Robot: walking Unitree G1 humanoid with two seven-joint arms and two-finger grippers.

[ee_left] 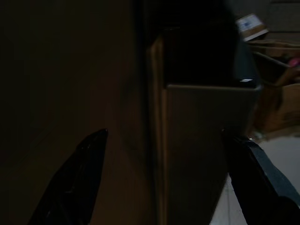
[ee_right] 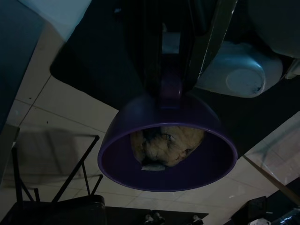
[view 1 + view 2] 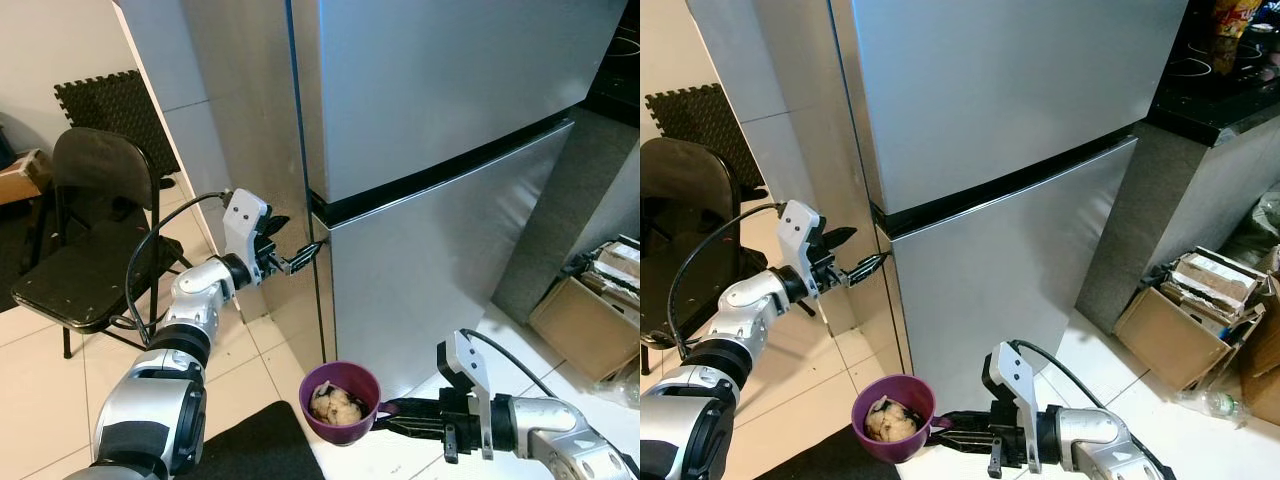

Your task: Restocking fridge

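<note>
Stainless two-door fridge [image 3: 440, 150], both doors closed, occupying the 12 to 3 o'clock part of the head view; a dark seam divides the upper door from the lower door [image 3: 430, 290]. At 9 o'clock, a black folding chair [image 3: 85, 240] stands on the tiled floor [image 3: 260, 360], with a black foam mat [image 3: 110, 105] leaning against the wall behind it. At 4 o'clock, an open cardboard box [image 3: 1180, 320] holding flattened packaging sits beside the grey cabinet side under the dark bench [image 3: 1220, 95].

Left tool [image 3: 300, 258]: raised to the left edge of the fridge at the level of the door seam, fingers spread, their tips at the corner of the lower door; the left wrist view shows one finger [image 1: 77, 180] on either side of that door edge.

Right tool [image 3: 965, 425]: low at 6 o'clock, clenched on the short handle of a purple bowl [image 3: 340, 400]. The bowl, held clear of the floor in front of the lower door, contains a pale, lumpy food item [image 2: 166, 143].
</note>
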